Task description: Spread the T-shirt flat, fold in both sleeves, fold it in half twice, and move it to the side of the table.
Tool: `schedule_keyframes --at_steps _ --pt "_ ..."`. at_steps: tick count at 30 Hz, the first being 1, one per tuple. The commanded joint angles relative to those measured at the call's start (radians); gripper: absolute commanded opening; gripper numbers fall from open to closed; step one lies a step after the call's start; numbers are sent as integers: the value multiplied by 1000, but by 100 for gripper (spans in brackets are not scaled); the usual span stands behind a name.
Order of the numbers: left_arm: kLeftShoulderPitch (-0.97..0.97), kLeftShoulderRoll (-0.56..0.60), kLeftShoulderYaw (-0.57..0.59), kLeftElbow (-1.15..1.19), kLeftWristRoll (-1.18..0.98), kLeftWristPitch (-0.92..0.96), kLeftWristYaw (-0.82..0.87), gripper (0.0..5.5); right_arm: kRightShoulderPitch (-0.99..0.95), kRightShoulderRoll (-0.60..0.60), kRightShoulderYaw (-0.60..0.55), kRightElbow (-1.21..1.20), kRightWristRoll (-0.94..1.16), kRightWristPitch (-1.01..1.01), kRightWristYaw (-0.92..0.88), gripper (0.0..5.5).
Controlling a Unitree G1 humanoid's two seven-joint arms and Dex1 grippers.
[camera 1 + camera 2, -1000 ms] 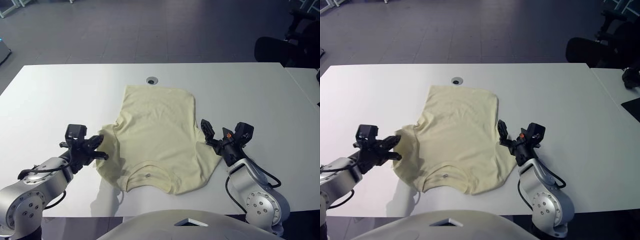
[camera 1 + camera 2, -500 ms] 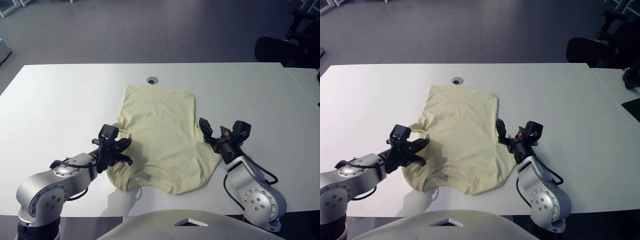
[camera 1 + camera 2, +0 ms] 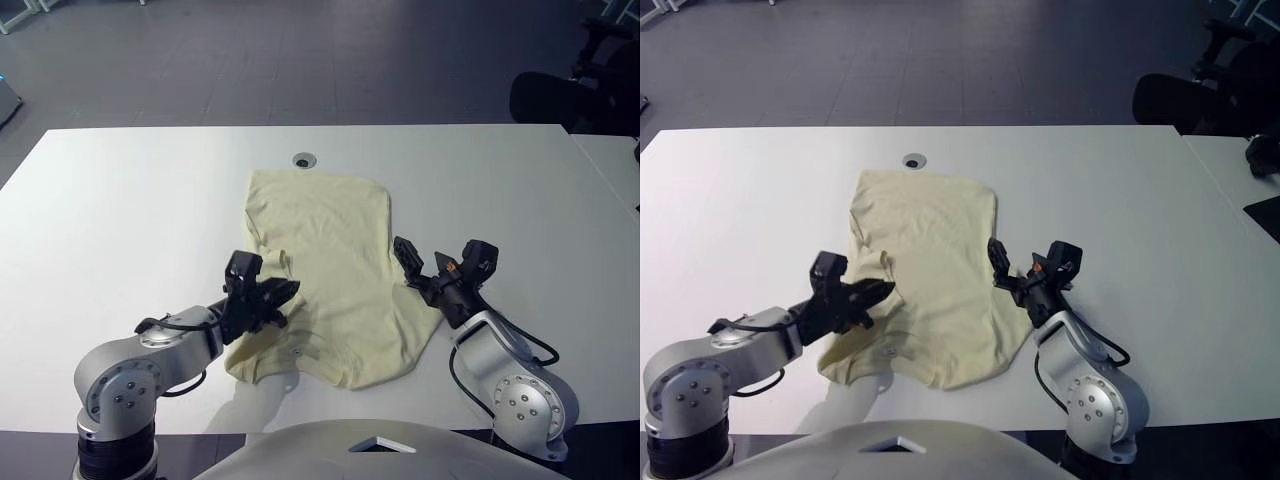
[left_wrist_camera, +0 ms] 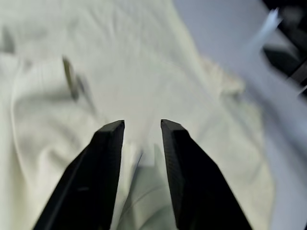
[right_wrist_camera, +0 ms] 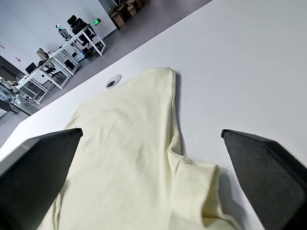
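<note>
left pincer: narrow, seemingly releasing left sleeve over shirt for the fold
right pincer: wide, parked by right sleeve

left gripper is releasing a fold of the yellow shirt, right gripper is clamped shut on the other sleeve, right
No: the right gripper is open beside the T-shirt, as the right wrist view shows. The left gripper is releasing a fold.
</note>
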Motion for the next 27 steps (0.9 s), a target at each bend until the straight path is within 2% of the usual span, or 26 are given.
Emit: schedule_keyframes --at_steps 1,6,9,16,20,27 --pt "-39 -8 82 34 -174 -125 178 229 30 -87 -98 -28 67 55 13 540" --pt "5 32 154 49 -37 -250 213 308 107 -213 -179 -28 174 148 77 540" --pt "47 36 167 64 42 -313 172 358 157 -260 -192 -25 205 184 99 540" --pt "113 -2 143 56 93 -376 162 473 218 -273 -173 12 222 205 104 540" --pt "108 -6 123 63 97 -383 168 540 195 -242 -120 36 223 197 91 476" --pt "112 1 119 79 95 -389 167 540 221 -223 -96 26 232 182 65 361"
